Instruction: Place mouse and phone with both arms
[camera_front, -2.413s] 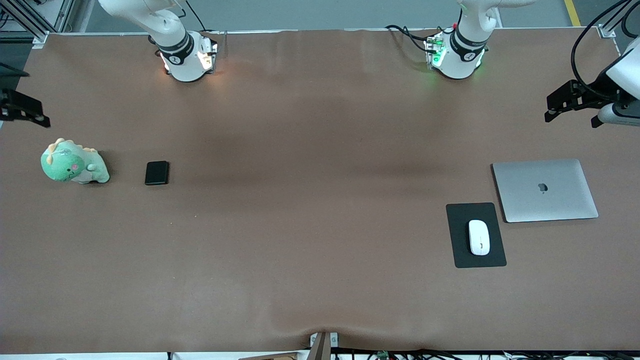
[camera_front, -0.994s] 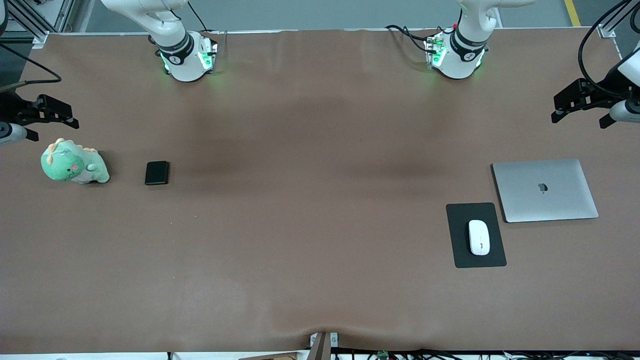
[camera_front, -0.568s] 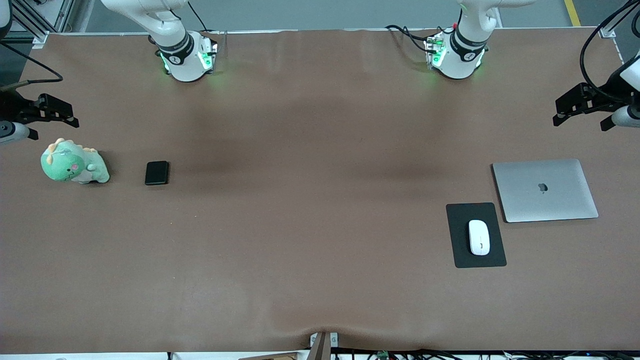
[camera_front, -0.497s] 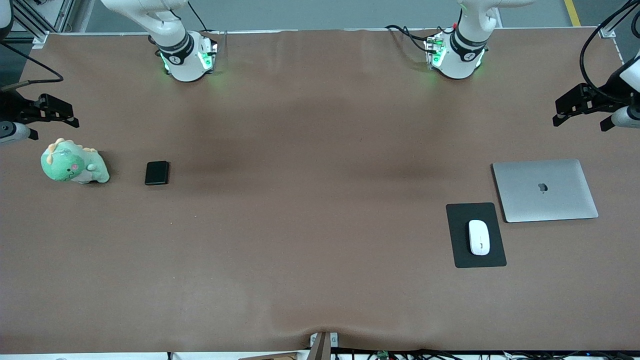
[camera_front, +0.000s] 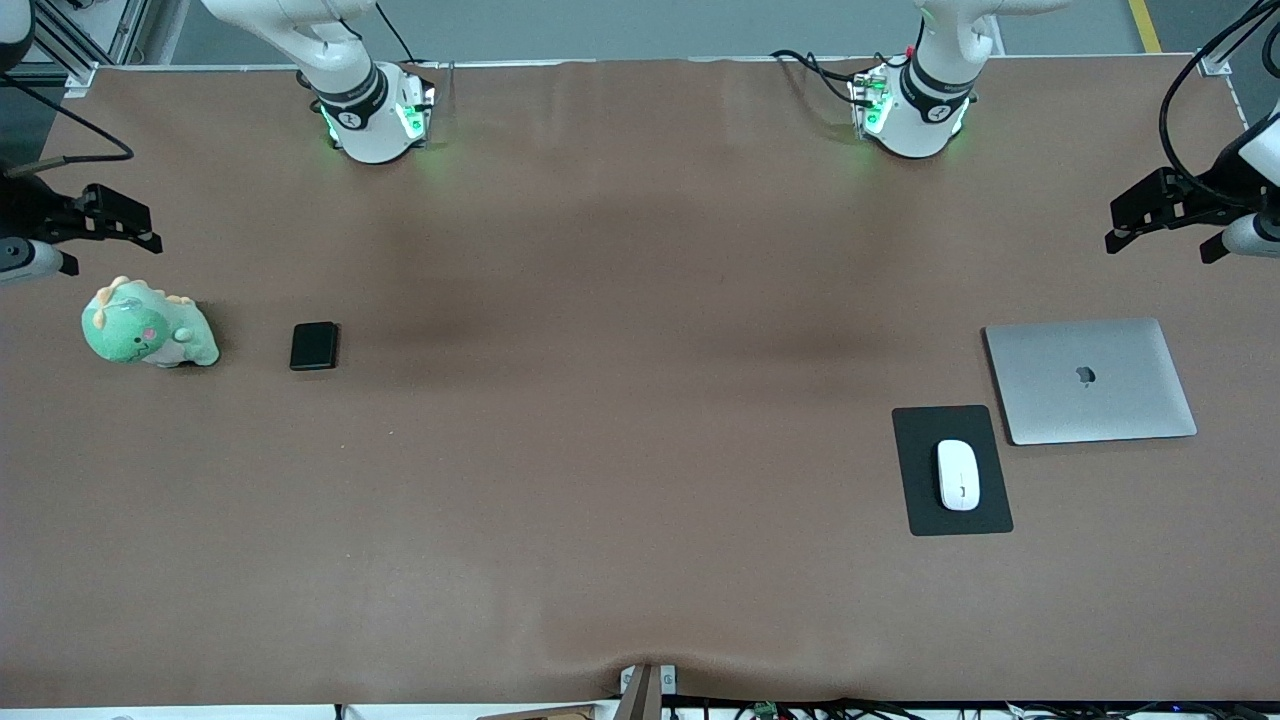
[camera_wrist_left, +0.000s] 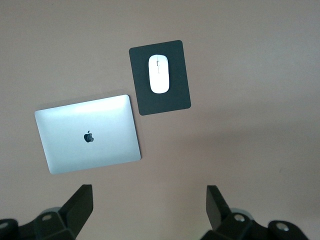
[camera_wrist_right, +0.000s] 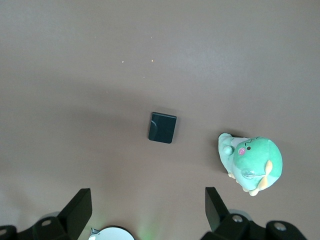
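Note:
The white mouse (camera_front: 958, 474) lies on a black pad (camera_front: 915, 505) toward the left arm's end of the table. The left wrist view shows the mouse (camera_wrist_left: 159, 74) on its pad (camera_wrist_left: 176, 100) too. The small black phone (camera_front: 313, 346) lies flat toward the right arm's end and shows in the right wrist view as well (camera_wrist_right: 162, 127). My left gripper (camera_front: 1158, 247) hangs open high over the table's end, with bare cloth between its fingers (camera_wrist_left: 149, 200). My right gripper (camera_front: 110, 258) hangs open high over the other end and holds nothing (camera_wrist_right: 148, 202).
A closed silver laptop (camera_front: 1090, 380) lies beside the pad, farther from the front camera. A green dinosaur plush (camera_front: 147, 326) sits beside the phone, toward the table's end. Both arm bases (camera_front: 375, 115) (camera_front: 912, 110) stand along the table's edge farthest from the front camera.
The right gripper has come in from the table's end toward the plush. The left gripper has drifted slightly outward. Mouse, phone, laptop and plush have not moved.

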